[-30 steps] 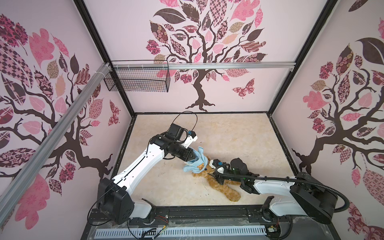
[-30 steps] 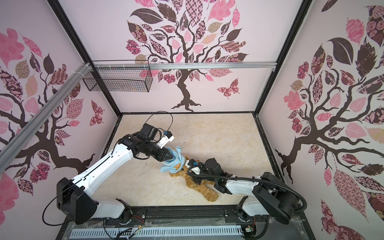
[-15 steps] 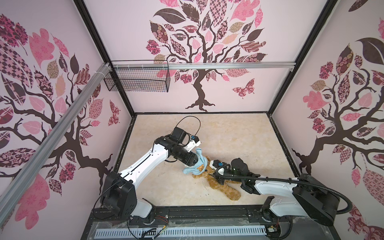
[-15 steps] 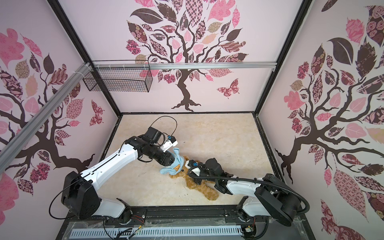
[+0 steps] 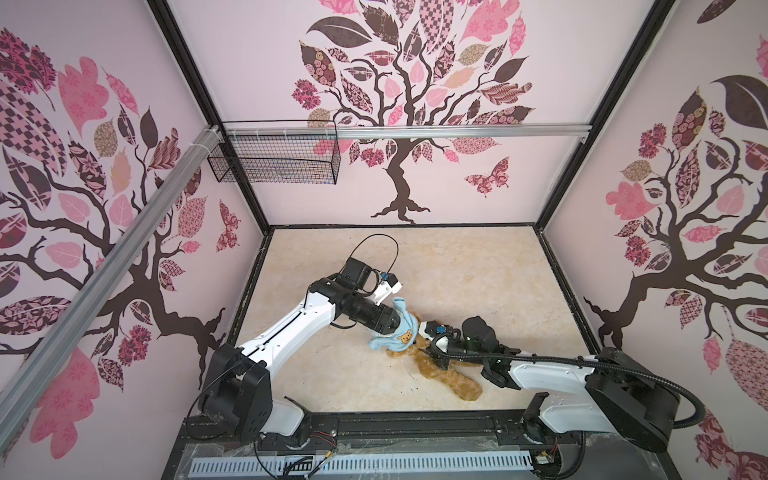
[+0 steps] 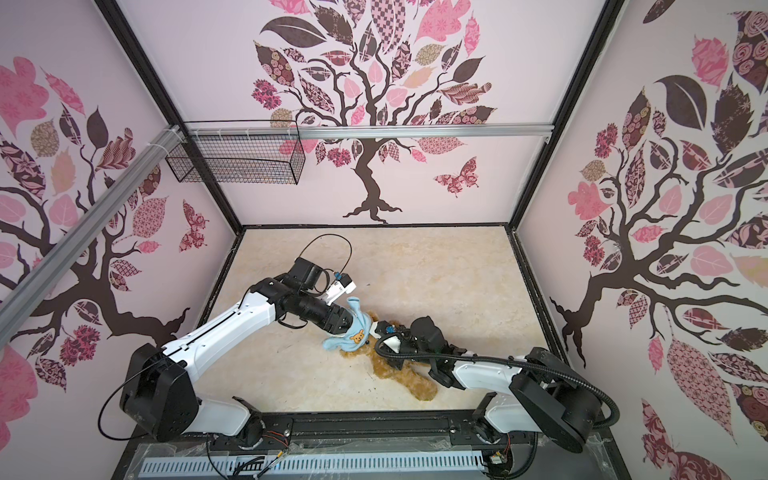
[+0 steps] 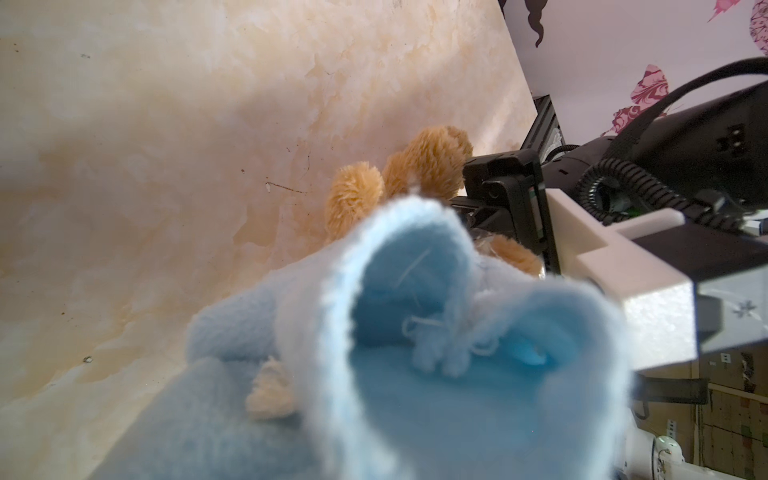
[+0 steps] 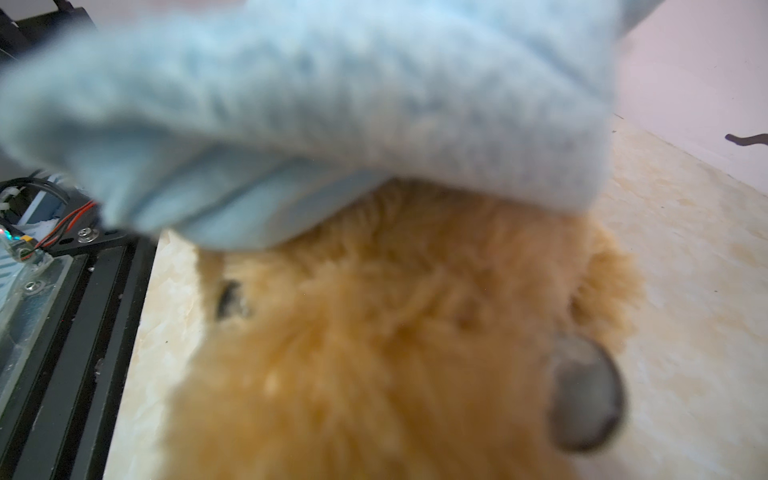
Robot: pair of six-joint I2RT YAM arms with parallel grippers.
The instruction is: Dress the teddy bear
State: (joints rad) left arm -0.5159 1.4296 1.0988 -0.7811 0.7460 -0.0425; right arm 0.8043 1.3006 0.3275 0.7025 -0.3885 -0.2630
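gripping teddy bear [image 5: 462,384], right claw [image 5: 435,358]; left claw [image 5: 400,329] inside shirt [image 5: 383,343], cannot tell state.

Shaggy plush teddy bear [image 8: 374,353], fleecy shirt [image 8: 332,104]

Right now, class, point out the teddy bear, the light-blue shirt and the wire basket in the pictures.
teddy bear [image 5: 462,384]: in a top view, on its furry lower end.
light-blue shirt [image 5: 409,324]: in a top view, on the fabric just above the orange print.
wire basket [image 5: 274,166]: in a top view, on its front mesh wall.

Blue shirt [image 7: 415,374] before teddy bear [image 7: 432,166]
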